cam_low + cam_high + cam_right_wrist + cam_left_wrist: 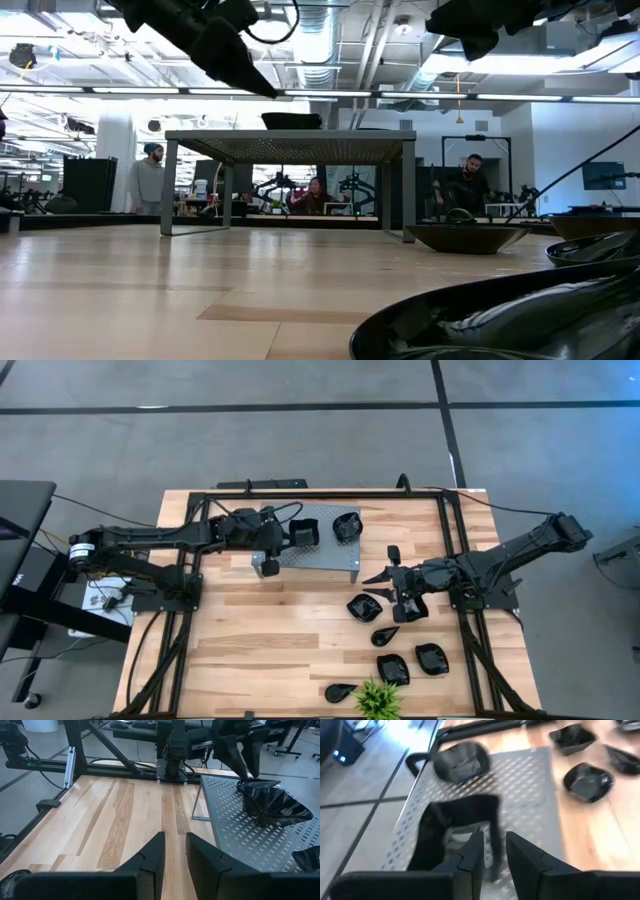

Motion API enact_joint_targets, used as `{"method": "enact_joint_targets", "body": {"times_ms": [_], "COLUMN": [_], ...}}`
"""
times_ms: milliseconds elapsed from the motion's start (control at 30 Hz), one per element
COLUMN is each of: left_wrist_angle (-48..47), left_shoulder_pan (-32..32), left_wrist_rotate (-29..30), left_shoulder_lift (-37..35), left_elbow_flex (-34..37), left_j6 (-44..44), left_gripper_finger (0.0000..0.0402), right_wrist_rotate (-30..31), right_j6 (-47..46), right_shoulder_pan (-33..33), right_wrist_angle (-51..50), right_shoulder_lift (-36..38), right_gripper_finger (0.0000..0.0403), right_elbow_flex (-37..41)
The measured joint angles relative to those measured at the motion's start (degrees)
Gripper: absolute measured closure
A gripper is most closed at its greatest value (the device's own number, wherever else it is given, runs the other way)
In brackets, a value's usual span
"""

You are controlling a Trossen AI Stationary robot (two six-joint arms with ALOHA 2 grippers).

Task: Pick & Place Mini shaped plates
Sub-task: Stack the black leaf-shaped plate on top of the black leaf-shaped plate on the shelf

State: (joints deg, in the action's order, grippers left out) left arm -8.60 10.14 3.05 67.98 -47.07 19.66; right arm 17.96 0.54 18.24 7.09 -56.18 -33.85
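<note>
My left gripper [290, 532] reaches over the grey perforated stand [330, 555] and is just above a squarish black plate [455, 832], which also shows in the right wrist view [272, 802]. A second rounded plate [346, 525] lies flat on the stand's top beside it. My right gripper [174, 852] hovers slightly open and empty above the table's right half [388, 582], pointing toward the left edge. Several more black plates [365, 607] lie on the wood below and near it. My left gripper has let go of the squarish plate, and its fingers are clear above it. The fingers [245, 750] come down from above at a slant. The plate sits unheld on the stand's top.
A small green plant [378, 700] stands at the near edge among plates [393, 668]. A black frame [300, 493] runs around the table. The near left part of the wood [250, 630] holds nothing. People [150, 180] sit and stand in the room beyond.
</note>
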Motion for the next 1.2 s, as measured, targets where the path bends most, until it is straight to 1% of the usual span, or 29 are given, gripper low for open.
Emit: {"method": "enact_joint_targets", "body": {"times_ms": [133, 233, 400, 467, 533, 600, 733, 833, 933, 1067, 1200], "left_wrist_angle": [3.1, 3.4, 3.1, 2.5, 1.9, 0.0, -2.9, -4.4, -4.5, -6.4, -9.7], "left_shoulder_pan": [-6.1, -11.5, -19.5, -22.0, -24.1, -25.9, -28.7, -29.9, -30.3, -30.3, -30.3], "left_wrist_rotate": [-0.2, -0.2, -0.3, -0.2, -0.2, -0.2, -0.1, -0.1, -0.1, -0.1, -0.1], "left_shoulder_lift": [-2.0, -3.9, -5.1, -5.1, -5.1, -5.2, -5.2, -5.8, -7.8, -11.4, -14.8], "left_elbow_flex": [0.0, 0.0, 0.0, 0.0, 0.0, 0.0, 0.0, 0.0, 0.0, 0.0, 0.0], "left_j6": [0.0, -0.9, -7.3, -9.4, -10.8, -11.4, -11.4, -11.1, -11.1, -11.0, -11.4], "left_gripper_finger": [0.0312, 0.0314, 0.0319, 0.0320, 0.0320, 0.0320, 0.0320, 0.0320, 0.0320, 0.0320, 0.0320], "right_wrist_rotate": [0.0, 0.0, 0.0, 0.1, 0.9, 1.5, 0.6, 0.1, 0.0, 0.0, 0.1], "right_j6": [0.0, 0.0, -0.2, -2.4, -5.0, -5.4, -5.3, -4.9, -2.0, 2.7, 3.5], "right_shoulder_pan": [0.0, 0.0, -0.5, -1.4, -2.7, -3.4, -3.6, -2.8, -2.2, -1.0, -0.3], "right_wrist_angle": [0.2, 1.6, 4.9, 7.2, 9.3, 9.4, 9.4, 9.5, 7.8, 0.4, -9.6], "right_shoulder_lift": [0.0, -0.1, -0.5, -0.7, -1.6, -2.9, -8.4, -13.7, -19.6, -27.0, -33.0], "right_gripper_finger": [0.0331, 0.0331, 0.0331, 0.0331, 0.0331, 0.0331, 0.0331, 0.0331, 0.0331, 0.0331, 0.0331], "right_elbow_flex": [0.0, 0.0, 0.0, 0.0, -0.1, -0.1, -0.5, -3.9, -9.7, -18.6, -27.3]}}
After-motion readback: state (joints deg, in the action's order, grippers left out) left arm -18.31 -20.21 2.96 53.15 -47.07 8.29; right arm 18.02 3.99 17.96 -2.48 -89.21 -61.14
